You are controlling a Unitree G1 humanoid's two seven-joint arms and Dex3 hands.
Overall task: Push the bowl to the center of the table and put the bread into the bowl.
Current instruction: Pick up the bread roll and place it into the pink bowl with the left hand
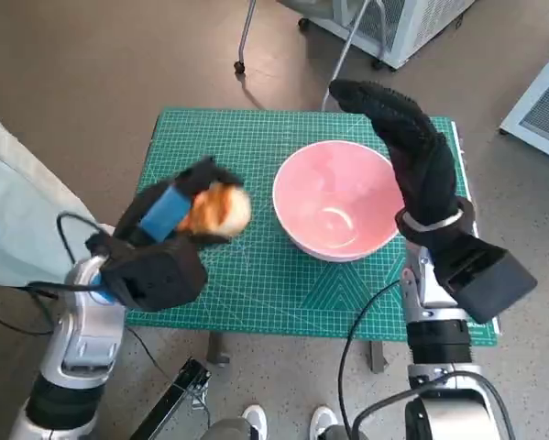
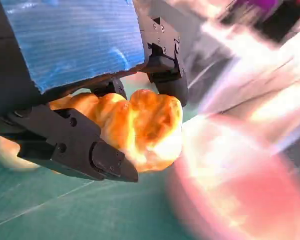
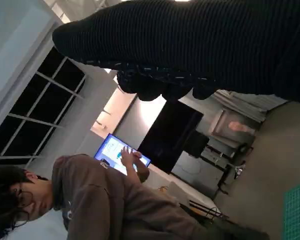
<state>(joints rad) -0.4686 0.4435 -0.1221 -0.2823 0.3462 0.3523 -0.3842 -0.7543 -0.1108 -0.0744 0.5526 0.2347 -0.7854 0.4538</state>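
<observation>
Your left hand (image 1: 164,240) grips the bread (image 1: 215,211) above the surface (image 1: 256,284), just left of the pink bowl (image 1: 335,199) near centre; carry it right, while the right hand (image 1: 411,156), fingers open, flanks the bowl's right rim.

Left hand (image 1: 169,229) has its fingers (image 2: 84,150) curled tight around the bread (image 2: 139,125), arm coming up from below. Right hand (image 1: 411,156) is raised, fingers stretched out flat, holding nothing.
</observation>
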